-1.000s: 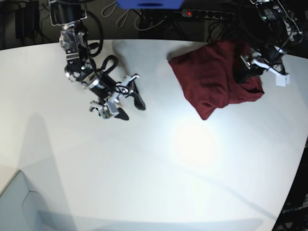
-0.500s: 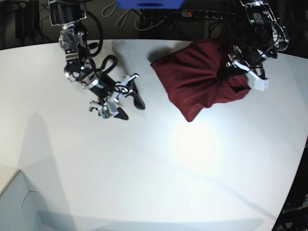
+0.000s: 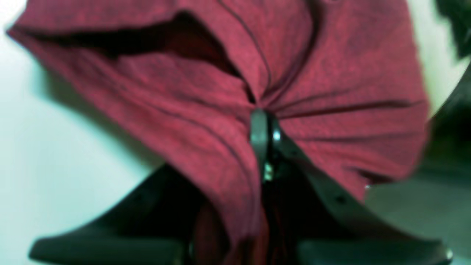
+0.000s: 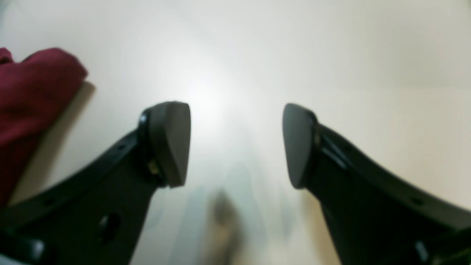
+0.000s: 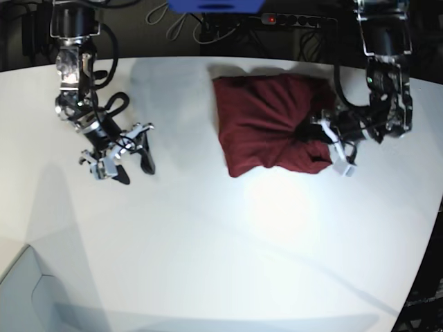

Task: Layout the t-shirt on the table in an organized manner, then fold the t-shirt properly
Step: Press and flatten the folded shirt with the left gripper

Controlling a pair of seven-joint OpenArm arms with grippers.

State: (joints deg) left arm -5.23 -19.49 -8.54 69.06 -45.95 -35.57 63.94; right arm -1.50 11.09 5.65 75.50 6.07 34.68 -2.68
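Note:
The dark maroon t-shirt (image 5: 266, 124) lies bunched in a rumpled heap at the back right of the white table (image 5: 208, 242). My left gripper (image 5: 320, 135) is at the heap's right edge. In the left wrist view that gripper (image 3: 263, 136) is shut on a pinch of the t-shirt (image 3: 191, 103), with creases fanning out from the fingertips. My right gripper (image 5: 131, 162) hovers over bare table at the left, well apart from the shirt. In the right wrist view it (image 4: 235, 143) is open and holds nothing, and a corner of the t-shirt (image 4: 29, 92) shows at the far left.
A power strip (image 5: 297, 21) and cables lie behind the table's far edge, beside a blue object (image 5: 214, 5). The table's curved edge (image 5: 426, 242) runs down the right side. A pale grey surface (image 5: 28, 290) sits at the lower left corner.
My left gripper has just shut on the shirt, which has shifted a little leftward. My right arm has swung further left, its gripper still open.

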